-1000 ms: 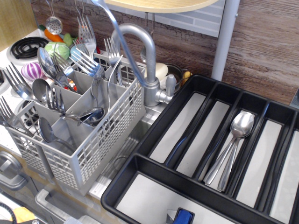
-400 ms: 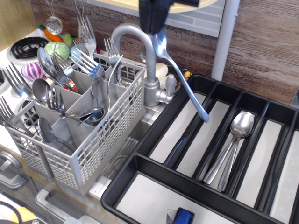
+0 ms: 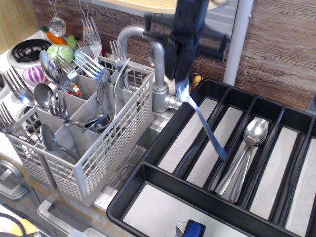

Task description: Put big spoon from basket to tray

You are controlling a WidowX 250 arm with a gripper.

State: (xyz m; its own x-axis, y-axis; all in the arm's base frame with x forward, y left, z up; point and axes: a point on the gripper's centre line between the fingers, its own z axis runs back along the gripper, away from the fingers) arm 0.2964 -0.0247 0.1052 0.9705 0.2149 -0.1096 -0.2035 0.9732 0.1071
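Polished steel made the big spoon [image 3: 200, 118] stiff, light, probably slippery; the tool [image 3: 181, 74] was clamped at its bowl end, handle hanging over the tray [image 3: 148, 170].

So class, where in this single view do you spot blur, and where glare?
In observation.image, the claw is smeared with motion blur, and the spoon it holds is softened; the basket and tray stay sharp; glare glints off the two spoons lying in the tray.
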